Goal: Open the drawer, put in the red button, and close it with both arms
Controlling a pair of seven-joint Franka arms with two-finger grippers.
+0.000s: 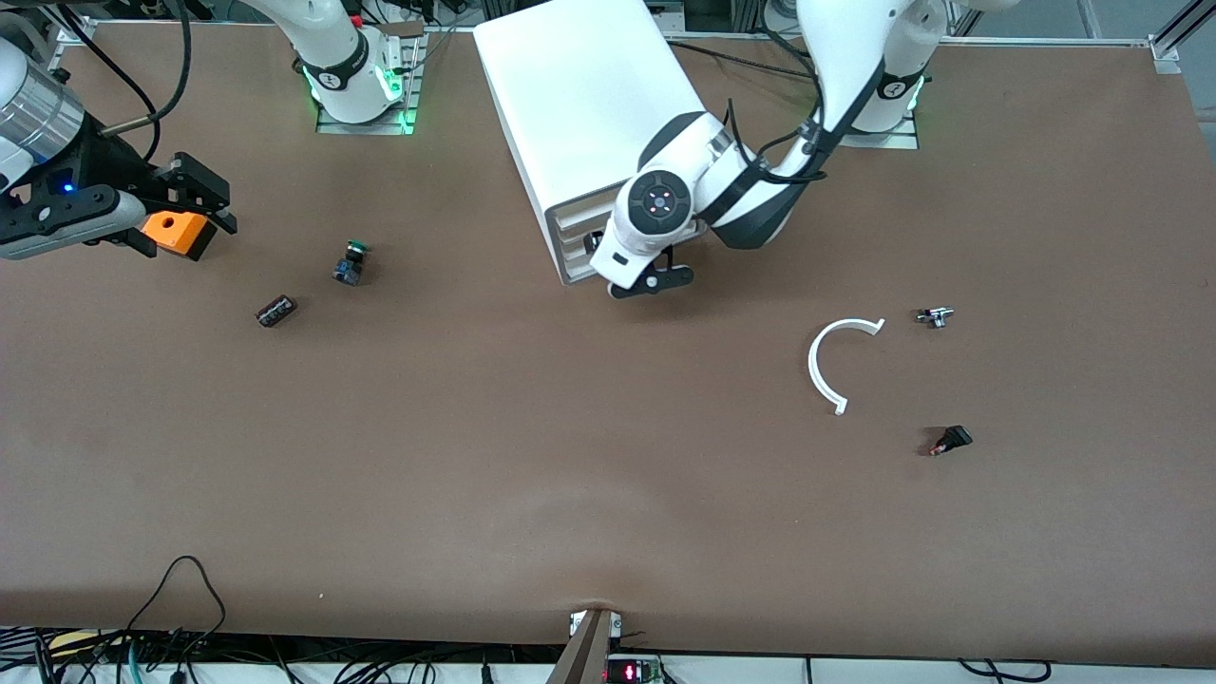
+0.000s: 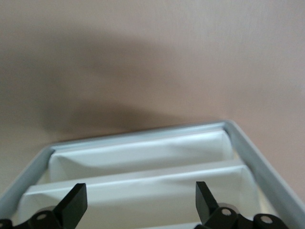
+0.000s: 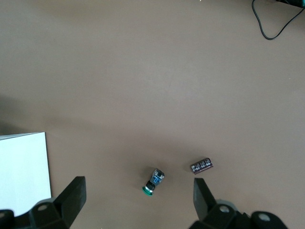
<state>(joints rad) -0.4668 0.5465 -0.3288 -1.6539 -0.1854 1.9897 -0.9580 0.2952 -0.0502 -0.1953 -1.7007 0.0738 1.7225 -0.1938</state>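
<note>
Spread wide, the right gripper (image 3: 138, 198), its two black fingertips (image 3: 76, 191) hanging over bare brown table (image 3: 143, 71). Between them, lying on its side on the table, a green-capped button (image 3: 153, 181) (blue-and-black body, cap toward seven o'clock), and just at its two o'clock a small dark cylinder (image 3: 201, 166). At nine o'clock a white cabinet corner (image 3: 21, 167), and at one o'clock a looped black cable (image 3: 274, 24).

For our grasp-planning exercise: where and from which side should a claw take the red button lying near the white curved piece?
Take the red button across its black body, from straight above: it seems to lie on its side, flanks free. The left claw, open at the cabinet front, is likelier; the right claw waits open over its end of the table.
</note>
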